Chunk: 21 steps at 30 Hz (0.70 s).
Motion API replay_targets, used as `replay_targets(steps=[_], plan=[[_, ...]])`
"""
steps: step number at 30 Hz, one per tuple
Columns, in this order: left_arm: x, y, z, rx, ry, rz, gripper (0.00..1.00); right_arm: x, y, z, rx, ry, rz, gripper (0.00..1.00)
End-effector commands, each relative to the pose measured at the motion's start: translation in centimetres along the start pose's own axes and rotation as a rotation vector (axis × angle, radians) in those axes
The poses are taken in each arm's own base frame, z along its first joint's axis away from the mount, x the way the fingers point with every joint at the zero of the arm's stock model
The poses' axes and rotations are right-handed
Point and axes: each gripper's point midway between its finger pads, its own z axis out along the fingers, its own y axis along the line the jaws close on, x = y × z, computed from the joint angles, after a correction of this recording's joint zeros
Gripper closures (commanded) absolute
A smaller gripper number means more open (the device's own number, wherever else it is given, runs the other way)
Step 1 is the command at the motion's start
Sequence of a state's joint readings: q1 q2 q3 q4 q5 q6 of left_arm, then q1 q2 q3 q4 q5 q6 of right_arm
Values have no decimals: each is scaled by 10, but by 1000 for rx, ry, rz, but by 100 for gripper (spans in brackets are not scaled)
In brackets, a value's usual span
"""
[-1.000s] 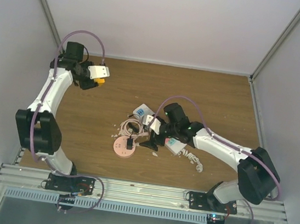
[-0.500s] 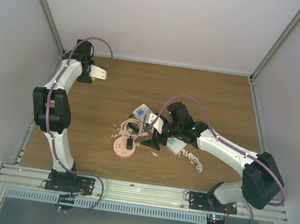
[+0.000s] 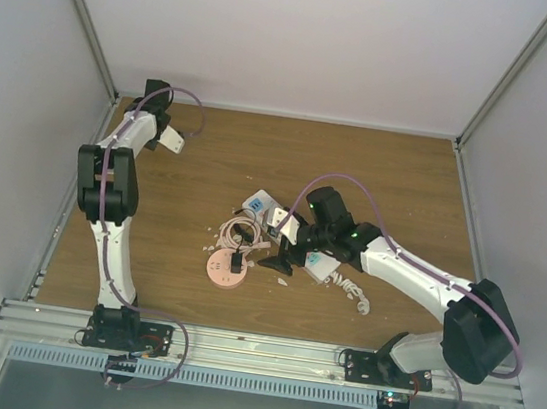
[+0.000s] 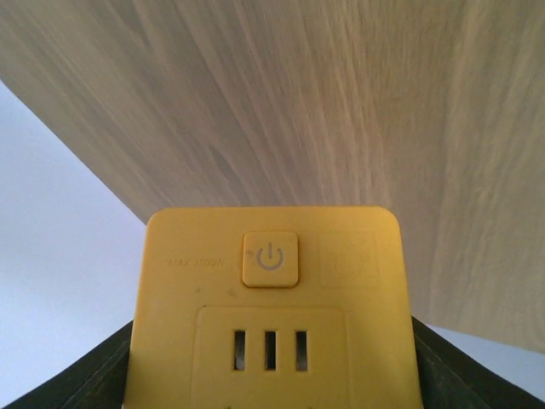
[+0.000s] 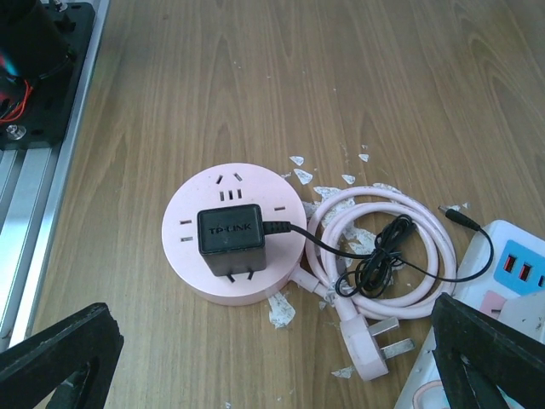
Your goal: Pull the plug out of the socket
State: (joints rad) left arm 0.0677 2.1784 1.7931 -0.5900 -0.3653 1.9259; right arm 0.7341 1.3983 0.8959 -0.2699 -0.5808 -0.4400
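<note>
TP-LINK label (image 5: 228,230) on plug (image 5: 231,254): R wrist only

Top camera hanging above and behind the arm bases, looking down, far off, taking in the whole table (image 3: 379,168) and both arms. Left wrist camera sitting tight over a yellow strip (image 4: 269,324), facing boards and wall at the far left corner. Right wrist camera looking down close between its fingers (image 5: 51,358), facing left and near, onto the pink socket (image 5: 230,196) mid-table. Top and right wrist views are sharing that socket.
</note>
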Motion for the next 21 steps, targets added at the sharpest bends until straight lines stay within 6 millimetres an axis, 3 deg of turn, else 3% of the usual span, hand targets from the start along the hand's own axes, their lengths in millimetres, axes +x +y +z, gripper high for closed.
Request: replay_targets(steps=[1, 21], plan=[[33, 32, 6, -75, 137, 103, 54, 7, 3, 1, -19, 8, 11, 0], [30, 26, 53, -7, 181, 316, 48, 18, 2, 11, -51, 39, 33, 0]])
